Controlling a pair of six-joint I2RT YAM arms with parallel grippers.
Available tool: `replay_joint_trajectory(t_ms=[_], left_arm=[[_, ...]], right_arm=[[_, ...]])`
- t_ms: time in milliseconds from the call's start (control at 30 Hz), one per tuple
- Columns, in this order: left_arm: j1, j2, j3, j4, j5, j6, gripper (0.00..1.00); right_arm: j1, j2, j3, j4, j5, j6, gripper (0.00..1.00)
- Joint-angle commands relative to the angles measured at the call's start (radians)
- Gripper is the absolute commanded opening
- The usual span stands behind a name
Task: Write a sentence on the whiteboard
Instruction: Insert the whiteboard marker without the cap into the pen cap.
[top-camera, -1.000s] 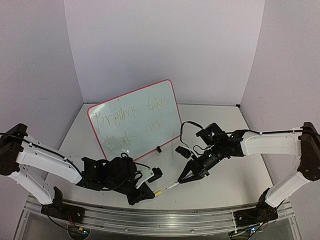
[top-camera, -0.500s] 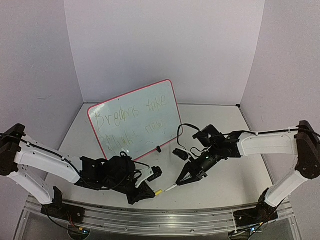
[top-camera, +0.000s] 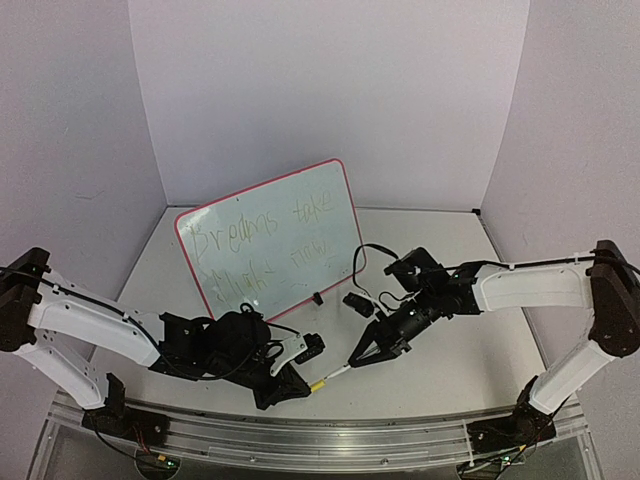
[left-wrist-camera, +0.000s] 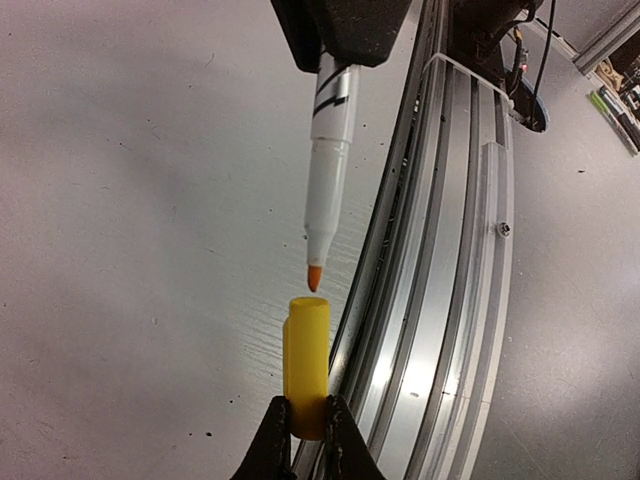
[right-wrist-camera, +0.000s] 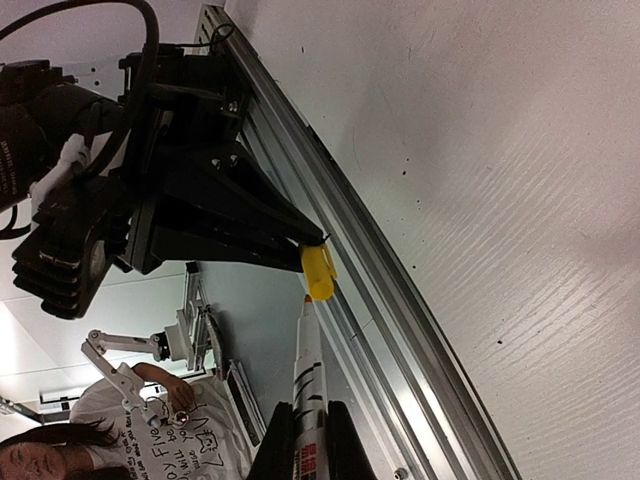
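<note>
Left tool clamped on yellow cap; right tool clamped on marker (tip just outside cap mouth).

Top view: high, behind the arm bases, facing the bench. Wrist views: close, along left end effector and right end effector; both share marker tip, cap.
</note>
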Motion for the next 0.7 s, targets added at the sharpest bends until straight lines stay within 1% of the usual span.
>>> replay_joint_trajectory(t_ms=[0, 667], left_arm=[[-0.003, -0.033, 0.009, 0.007, 0.008, 0.006, 0.0], [-0.003, -0.033, 0.002, 0.014, -0.005, -0.013, 0.0]], right_arm=[[0.005, 0.011, 0.016, 0.04, -0.003, 0.007, 0.0], [0.005, 0.011, -0.019, 0.04, -0.02, 0.014, 0.0]])
